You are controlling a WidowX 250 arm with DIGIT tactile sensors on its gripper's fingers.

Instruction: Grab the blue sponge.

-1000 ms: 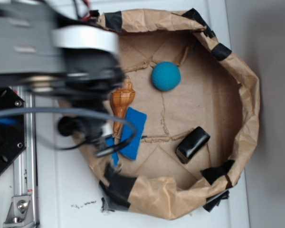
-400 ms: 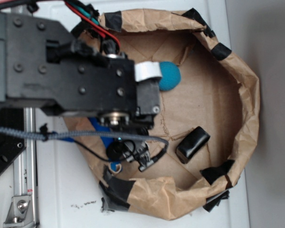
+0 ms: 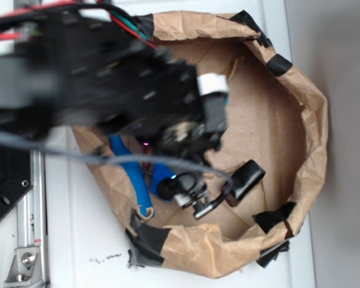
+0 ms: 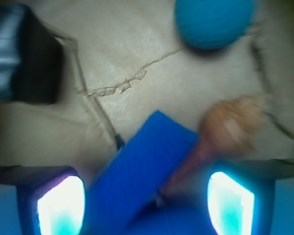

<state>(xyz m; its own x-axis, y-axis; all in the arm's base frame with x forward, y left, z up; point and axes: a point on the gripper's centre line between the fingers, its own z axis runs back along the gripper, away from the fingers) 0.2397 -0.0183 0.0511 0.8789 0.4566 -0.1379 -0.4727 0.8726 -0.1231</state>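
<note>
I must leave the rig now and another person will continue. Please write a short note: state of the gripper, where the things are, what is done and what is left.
Gripper: open, jaws spread, holding nothing, low over the paper-walled bin.
Blue sponge: flat on the cardboard floor, lying diagonally, its near end between the jaws.
Seashell: right beside the sponge, apparently touching its edge. Teal ball and black block lie apart from it.
Done: gripper brought over the sponge.
Left: lower, close on the sponge only, lift. Take care not to catch the seashell.
</note>
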